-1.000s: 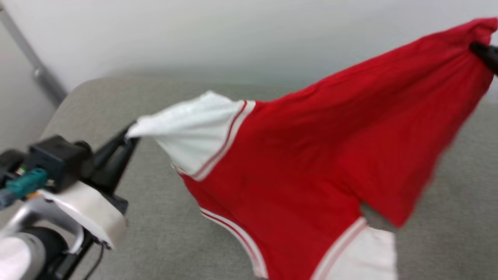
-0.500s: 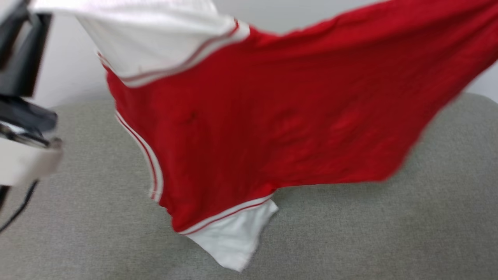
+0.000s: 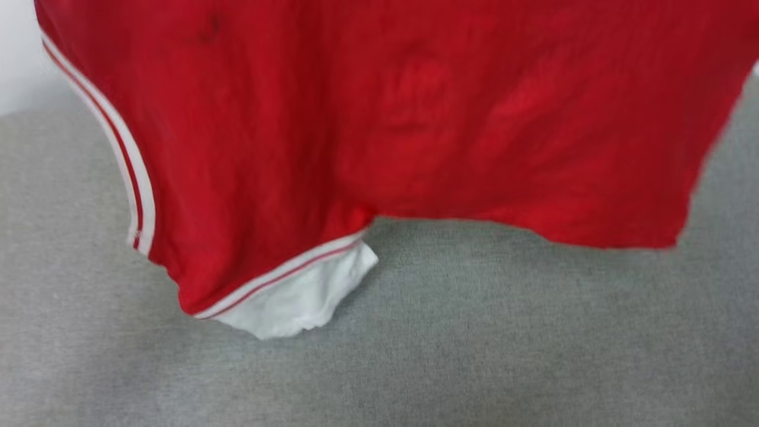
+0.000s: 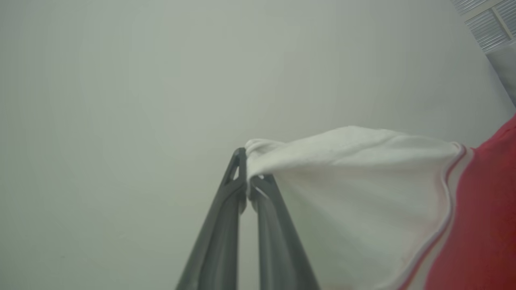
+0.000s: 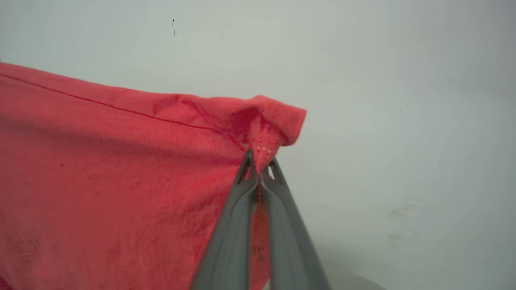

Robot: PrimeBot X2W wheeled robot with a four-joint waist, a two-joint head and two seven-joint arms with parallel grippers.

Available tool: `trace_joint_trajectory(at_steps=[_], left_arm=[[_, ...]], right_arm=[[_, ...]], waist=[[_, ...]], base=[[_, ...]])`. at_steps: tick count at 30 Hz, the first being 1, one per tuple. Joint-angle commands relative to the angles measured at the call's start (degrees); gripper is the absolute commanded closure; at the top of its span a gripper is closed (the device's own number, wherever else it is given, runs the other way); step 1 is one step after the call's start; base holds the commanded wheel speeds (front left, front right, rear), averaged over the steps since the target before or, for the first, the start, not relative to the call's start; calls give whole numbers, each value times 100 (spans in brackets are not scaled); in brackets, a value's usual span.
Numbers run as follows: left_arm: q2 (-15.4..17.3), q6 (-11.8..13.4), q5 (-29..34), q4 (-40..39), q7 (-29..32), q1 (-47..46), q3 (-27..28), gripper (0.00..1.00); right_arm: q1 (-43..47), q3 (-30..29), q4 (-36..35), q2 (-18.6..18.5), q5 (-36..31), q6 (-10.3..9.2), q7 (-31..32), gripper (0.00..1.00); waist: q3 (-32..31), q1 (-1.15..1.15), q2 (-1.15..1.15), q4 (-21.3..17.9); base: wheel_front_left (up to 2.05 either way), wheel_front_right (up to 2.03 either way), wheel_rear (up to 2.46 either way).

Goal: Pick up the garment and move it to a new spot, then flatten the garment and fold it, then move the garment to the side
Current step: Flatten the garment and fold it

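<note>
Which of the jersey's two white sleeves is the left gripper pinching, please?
The taut sleeve, clamped in the left gripper in the left wrist view; the loose sleeve dangles ungripped below the jersey's red body in the head view.

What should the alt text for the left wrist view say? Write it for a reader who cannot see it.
The left hand pinches the edge of a white sleeve, its two dark fingers shut on the cloth. The sleeve runs right to the red shirt, lifted before a plain pale wall.
</note>
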Motion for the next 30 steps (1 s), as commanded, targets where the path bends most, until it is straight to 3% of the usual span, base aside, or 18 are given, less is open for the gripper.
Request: trace_joint_trajectory(at_steps=[1, 11, 19, 24, 30], left_arm=[[-73, -75, 31, 160, -5, -265, -23, 100], [-664, -766, 412, 1899, -52, -2796, -401, 100], [-1271, -1056, 1035, 3565, -493, -4764, -795, 100], [-1628, -1097, 1142, 4426, -965, -5217, -911, 100], [-1831, -1196, 1036, 4981, -1410, -4802, -1124, 100]], right_arm=[[-200, 11, 71, 55, 3, -2, -99, 100], [-1659, 227, 911, 134, -336, -3, -1074, 100], [-2919, 733, 2033, 210, -889, -4, -1822, 100], [-3344, 1072, 2601, 240, -1154, -4, -2448, 100], [-3152, 1630, 2927, 122, -1269, -4, -3104, 100]], waist=[[387, 0, 0, -117], [1783, 0, 0, -84], [2593, 0, 0, 0], [2917, 0, 0, 150], [3094, 0, 0, 355]], base=[[0, 0, 0], [0, 0, 0], [0, 0, 0], [0, 0, 0], [0, 0, 0]])
